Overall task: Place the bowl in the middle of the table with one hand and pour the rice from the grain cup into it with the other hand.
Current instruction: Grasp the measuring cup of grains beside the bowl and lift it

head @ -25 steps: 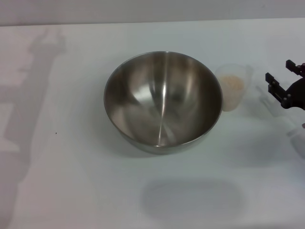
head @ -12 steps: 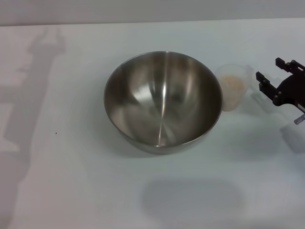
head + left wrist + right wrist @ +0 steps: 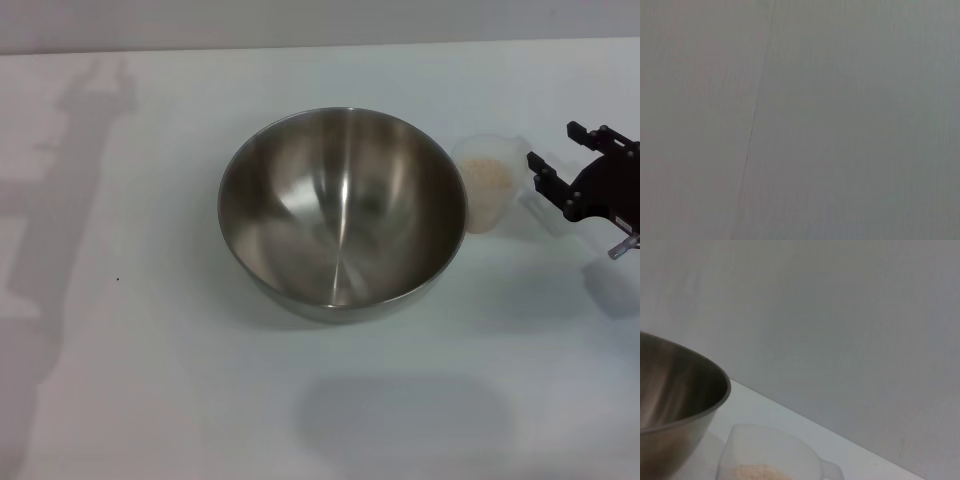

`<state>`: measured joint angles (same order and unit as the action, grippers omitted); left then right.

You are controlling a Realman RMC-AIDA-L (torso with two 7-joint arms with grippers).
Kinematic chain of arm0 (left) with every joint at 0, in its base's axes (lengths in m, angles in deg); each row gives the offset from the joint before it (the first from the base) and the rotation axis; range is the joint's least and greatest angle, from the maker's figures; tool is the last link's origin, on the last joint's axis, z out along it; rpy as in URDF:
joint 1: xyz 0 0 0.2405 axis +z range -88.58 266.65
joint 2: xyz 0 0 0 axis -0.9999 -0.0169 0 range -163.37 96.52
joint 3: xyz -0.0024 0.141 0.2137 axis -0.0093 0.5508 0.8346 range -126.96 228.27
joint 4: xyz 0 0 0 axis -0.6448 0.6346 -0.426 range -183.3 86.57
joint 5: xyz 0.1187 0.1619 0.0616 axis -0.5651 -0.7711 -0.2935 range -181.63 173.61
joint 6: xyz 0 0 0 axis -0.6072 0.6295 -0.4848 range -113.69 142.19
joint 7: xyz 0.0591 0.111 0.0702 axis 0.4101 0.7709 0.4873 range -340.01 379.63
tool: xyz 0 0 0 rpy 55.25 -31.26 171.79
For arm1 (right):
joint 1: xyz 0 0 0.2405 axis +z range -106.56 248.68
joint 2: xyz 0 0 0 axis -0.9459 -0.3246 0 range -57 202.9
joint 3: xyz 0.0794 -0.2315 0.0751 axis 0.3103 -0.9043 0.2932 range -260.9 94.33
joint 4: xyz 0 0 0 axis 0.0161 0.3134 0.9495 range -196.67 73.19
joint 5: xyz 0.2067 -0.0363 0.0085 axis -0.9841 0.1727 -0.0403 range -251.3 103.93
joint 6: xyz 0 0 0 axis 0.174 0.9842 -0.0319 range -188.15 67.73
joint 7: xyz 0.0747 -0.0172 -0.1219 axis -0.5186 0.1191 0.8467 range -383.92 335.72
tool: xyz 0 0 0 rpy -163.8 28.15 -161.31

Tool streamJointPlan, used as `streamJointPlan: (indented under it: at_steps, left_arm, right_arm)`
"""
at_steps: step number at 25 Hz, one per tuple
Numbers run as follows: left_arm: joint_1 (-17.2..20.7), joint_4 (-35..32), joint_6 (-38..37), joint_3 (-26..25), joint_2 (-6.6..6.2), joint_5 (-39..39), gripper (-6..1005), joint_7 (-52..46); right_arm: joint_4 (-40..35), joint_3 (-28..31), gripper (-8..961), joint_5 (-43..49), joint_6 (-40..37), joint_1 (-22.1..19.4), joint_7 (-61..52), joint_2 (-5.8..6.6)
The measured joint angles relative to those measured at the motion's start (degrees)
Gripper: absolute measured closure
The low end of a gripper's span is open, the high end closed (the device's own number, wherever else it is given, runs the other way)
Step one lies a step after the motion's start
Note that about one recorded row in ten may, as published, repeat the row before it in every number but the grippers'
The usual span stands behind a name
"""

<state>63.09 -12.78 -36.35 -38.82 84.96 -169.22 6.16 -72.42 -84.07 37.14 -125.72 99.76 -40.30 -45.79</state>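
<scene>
The steel bowl (image 3: 342, 212) stands upright near the middle of the white table (image 3: 150, 330); it holds nothing. Right beside its right rim stands the clear grain cup (image 3: 489, 181) with pale rice (image 3: 487, 174) in it. My right gripper (image 3: 552, 148) hovers just right of the cup, open, its two black fingers (image 3: 542, 176) spread toward the cup without touching it. The right wrist view shows the bowl's rim (image 3: 685, 400) and the grain cup (image 3: 771, 456) with rice (image 3: 757, 473) close below. The left gripper is out of view.
A wall rises behind the table's far edge (image 3: 320, 45). Shadows of the arms lie on the left of the table (image 3: 70, 200) and near the front (image 3: 405, 415). The left wrist view shows only a plain grey surface (image 3: 840, 120).
My right gripper has moved left toward the grain cup. Bowl and cup have stayed put.
</scene>
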Motion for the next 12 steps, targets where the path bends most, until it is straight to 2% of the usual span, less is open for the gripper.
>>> streamJointPlan:
  at_steps: [12]
  left_arm:
    - [0.1, -0.2, 0.0, -0.1, 0.0, 0.0, 671, -0.2]
  right_arm:
    - [0.2, -0.8, 367, 0.0, 0.7, 0.7, 0.0, -0.09]
